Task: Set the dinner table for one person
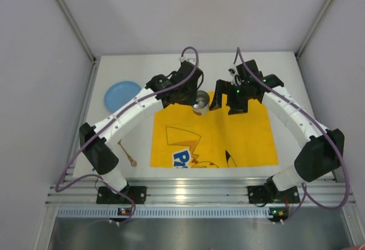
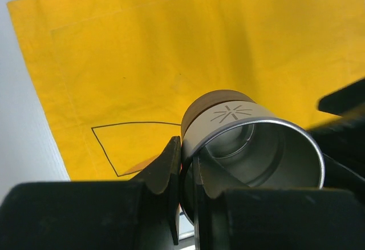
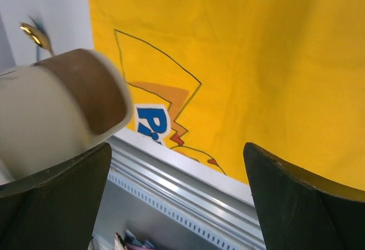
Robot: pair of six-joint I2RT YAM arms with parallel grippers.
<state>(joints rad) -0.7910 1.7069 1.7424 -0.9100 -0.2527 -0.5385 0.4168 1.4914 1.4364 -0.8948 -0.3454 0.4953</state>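
**Mat laid, cup in the air**

The white rectangular dinner table [image 1: 285, 73] spans the workspace and carries a yellow cartoon-print cloth mat [image 1: 239, 141]. Over the mat's far edge the left gripper [image 2: 185, 164] pinches a beige steel cup [image 2: 251, 147] by its rim. The right gripper [image 1: 227, 101] gapes empty. The round blue plate [image 1: 121, 95] and gold spoon [image 1: 126, 154] lie off the mat, unplaced.

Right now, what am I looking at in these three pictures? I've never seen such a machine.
Two white robot arms are bolted at the near edge of a white table. One picture looks down from overhead. The other two come from a camera on each wrist, so the dark shapes at the bottom are fingers. On the table lie a yellow cloth mat with a cartoon print, a round blue plate and a small gold spoon. The left gripper pinches the rim of a cream steel-lined cup over the mat. The right gripper is open, holding nothing.
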